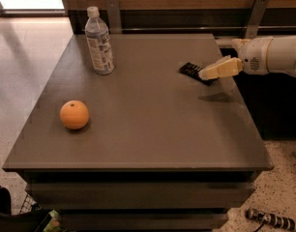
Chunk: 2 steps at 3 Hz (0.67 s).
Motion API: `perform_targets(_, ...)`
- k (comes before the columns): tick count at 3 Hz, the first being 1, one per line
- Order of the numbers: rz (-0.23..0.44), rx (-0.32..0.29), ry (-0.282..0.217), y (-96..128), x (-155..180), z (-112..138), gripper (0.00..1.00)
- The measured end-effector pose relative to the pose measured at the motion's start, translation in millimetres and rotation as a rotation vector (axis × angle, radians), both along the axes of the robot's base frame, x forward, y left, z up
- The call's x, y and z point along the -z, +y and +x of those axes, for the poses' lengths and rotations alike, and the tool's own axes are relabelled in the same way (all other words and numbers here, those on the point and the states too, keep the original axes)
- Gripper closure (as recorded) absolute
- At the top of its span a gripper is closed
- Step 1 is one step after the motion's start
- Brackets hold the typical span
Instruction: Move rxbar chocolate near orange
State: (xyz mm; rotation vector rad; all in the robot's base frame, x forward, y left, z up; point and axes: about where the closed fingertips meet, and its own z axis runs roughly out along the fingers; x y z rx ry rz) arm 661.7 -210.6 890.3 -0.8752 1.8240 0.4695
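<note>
The rxbar chocolate [190,70] is a flat black bar lying on the grey table [148,129] toward the back right. The orange [74,114] sits on the table at the front left, far from the bar. My gripper [206,74] comes in from the right on a white arm, with cream fingers [220,68] pointing left. Its tip hovers over the bar's right end and hides part of it. Its shadow falls on the table just in front.
A clear water bottle [99,42] with a white cap stands upright at the back left. A wooden wall with metal brackets [256,13] runs behind the table. Dark gear [12,216] lies on the floor at the lower left.
</note>
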Motion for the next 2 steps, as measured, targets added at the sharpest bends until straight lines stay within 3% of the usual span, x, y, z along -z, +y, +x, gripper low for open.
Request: perform_targets(2, 0.096, -0.115, 0.012, 40, 51, 22, 0.00)
